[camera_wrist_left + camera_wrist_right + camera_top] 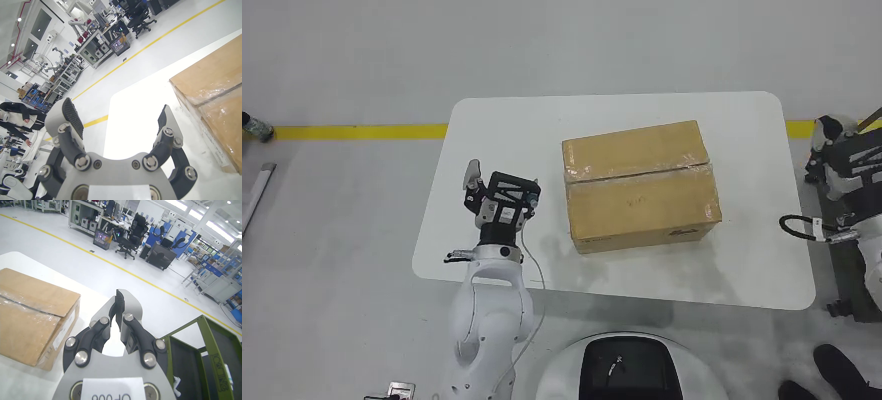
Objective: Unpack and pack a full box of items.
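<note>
Left gripper [115, 103] spread, right gripper [118, 299] pressed together: the taped cardboard box [217, 89] beside them may slide when pried.

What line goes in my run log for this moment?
box: closed, taped, on table | left gripper: open, empty | right gripper: shut, empty

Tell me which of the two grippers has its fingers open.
The left gripper: its fingers stand wide apart, with nothing between them, above the table beside the cardboard box. The right gripper has its fingers pressed together.
</note>
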`<act>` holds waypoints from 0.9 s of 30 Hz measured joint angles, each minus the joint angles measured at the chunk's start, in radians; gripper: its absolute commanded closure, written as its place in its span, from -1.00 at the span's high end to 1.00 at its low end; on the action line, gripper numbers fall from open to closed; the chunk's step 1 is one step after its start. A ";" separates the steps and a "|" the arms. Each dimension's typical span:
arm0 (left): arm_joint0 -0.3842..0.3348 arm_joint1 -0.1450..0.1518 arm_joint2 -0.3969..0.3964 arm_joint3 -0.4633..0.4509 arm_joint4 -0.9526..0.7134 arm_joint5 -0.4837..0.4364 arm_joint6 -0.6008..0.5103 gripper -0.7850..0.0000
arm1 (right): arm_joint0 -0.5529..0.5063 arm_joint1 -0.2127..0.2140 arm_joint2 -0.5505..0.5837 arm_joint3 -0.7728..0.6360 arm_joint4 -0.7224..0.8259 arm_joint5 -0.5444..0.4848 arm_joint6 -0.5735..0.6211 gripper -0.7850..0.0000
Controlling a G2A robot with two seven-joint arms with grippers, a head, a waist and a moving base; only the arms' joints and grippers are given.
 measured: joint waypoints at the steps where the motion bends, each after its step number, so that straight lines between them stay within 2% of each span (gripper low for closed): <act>1: -0.002 0.000 0.001 0.000 0.003 0.000 -0.002 1.00 | -0.018 -0.002 -0.006 -0.009 0.000 0.015 -0.010 -1.00; 6: -0.011 -0.006 0.007 -0.007 -0.007 0.017 -0.035 1.00 | -0.115 -0.014 0.013 -0.041 0.041 0.083 -0.045 -1.00; 7: -0.011 -0.006 0.008 -0.007 -0.009 0.019 -0.037 1.00 | -0.129 -0.015 0.021 -0.042 0.048 0.082 -0.050 0.71; 8: -0.011 -0.006 0.008 -0.007 -0.010 0.019 -0.037 1.00 | -0.143 -0.016 0.028 -0.042 0.067 0.075 -0.055 1.00; 9: -0.011 -0.006 0.008 -0.007 -0.010 0.019 -0.037 1.00 | -0.148 -0.017 0.031 -0.041 0.082 0.071 -0.057 -0.99; 10: -0.011 -0.006 0.008 -0.007 -0.009 0.018 -0.036 1.00 | -0.149 -0.017 0.031 -0.041 0.087 0.069 -0.057 -0.96; 11: -0.011 -0.006 0.008 -0.007 -0.009 0.018 -0.036 1.00 | -0.149 -0.017 0.031 -0.040 0.087 0.069 -0.057 -0.86; 17: -0.011 -0.006 0.008 -0.007 -0.009 0.018 -0.036 1.00 | -0.148 -0.017 0.031 -0.040 0.084 0.070 -0.056 0.14; 20: -0.011 -0.006 0.008 -0.007 -0.009 0.018 -0.036 1.00 | -0.148 -0.017 0.031 -0.040 0.084 0.070 -0.056 0.51; 23: -0.011 -0.006 0.008 -0.007 -0.009 0.018 -0.036 1.00 | -0.148 -0.017 0.031 -0.040 0.084 0.070 -0.056 0.81; 27: -0.011 -0.006 0.008 -0.007 -0.009 0.018 -0.036 1.00 | -0.148 -0.017 0.031 -0.040 0.084 0.070 -0.056 0.98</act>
